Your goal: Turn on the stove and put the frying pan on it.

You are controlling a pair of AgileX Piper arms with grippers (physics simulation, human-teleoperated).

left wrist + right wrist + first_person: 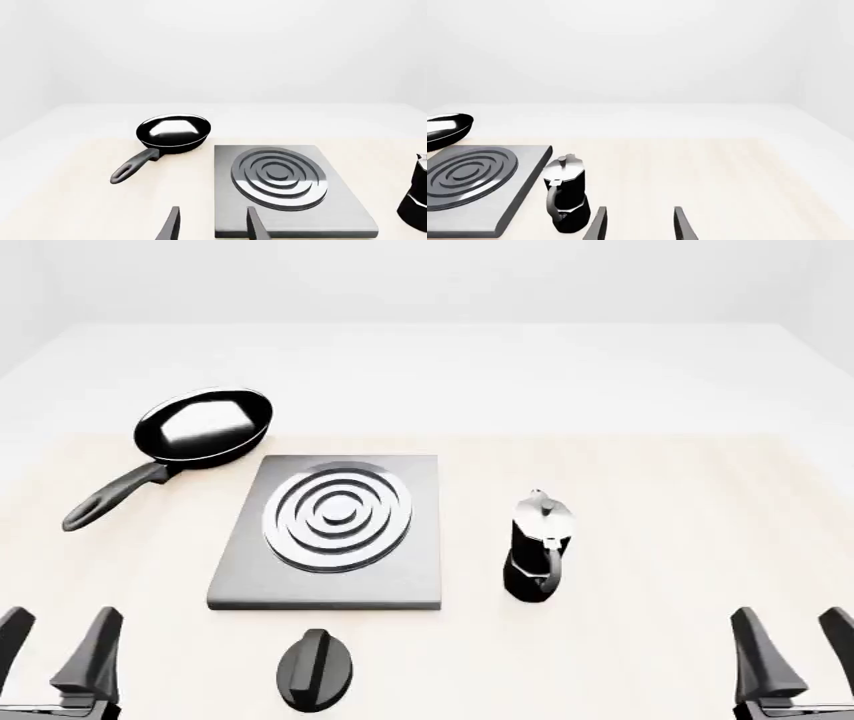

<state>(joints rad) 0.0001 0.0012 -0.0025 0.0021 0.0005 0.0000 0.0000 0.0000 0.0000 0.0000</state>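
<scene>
Frying pan (204, 424) rests on the table (641, 490) just beyond the stove's (334, 530) far-left corner, black knob (315, 669) before it; left gripper (56, 650) and right gripper (790, 650) both spread wide, empty

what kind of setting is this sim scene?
Looks like a pared-down kitchen mock-up on a pale wooden table, in a rendered white room: a stove with its knob, a frying pan and a moka pot.
</scene>
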